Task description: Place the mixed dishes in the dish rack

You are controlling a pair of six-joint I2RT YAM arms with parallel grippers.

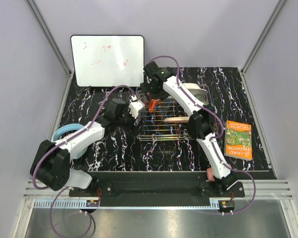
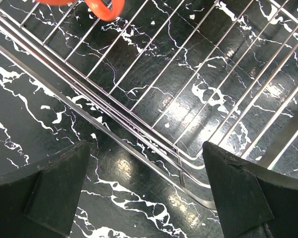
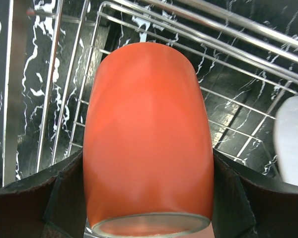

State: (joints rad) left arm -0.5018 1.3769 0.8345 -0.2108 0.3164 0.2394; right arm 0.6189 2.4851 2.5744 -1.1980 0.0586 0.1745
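Observation:
My right gripper (image 1: 151,100) is shut on the orange mug (image 1: 152,104) over the far left corner of the dish rack (image 1: 159,138). In the right wrist view the mug (image 3: 148,134) fills the space between the gripper (image 3: 148,191) fingers, its base toward the camera, with rack wires (image 3: 69,99) below. My left gripper (image 1: 137,118) hangs open at the rack's left side. Its wrist view shows the gripper (image 2: 145,166) empty above the rack's rim (image 2: 139,124), with a bit of the mug (image 2: 105,8) at the top. A pink-and-cream plate (image 1: 176,119) lies in the rack. A white plate (image 1: 197,91) sits behind it.
A whiteboard (image 1: 108,59) leans at the back left. A blue bowl lies under the left arm. An orange book (image 1: 237,140) lies at the right. A pink cup (image 1: 209,173) stands by the right arm's base. A white object (image 3: 293,144) shows beside the mug.

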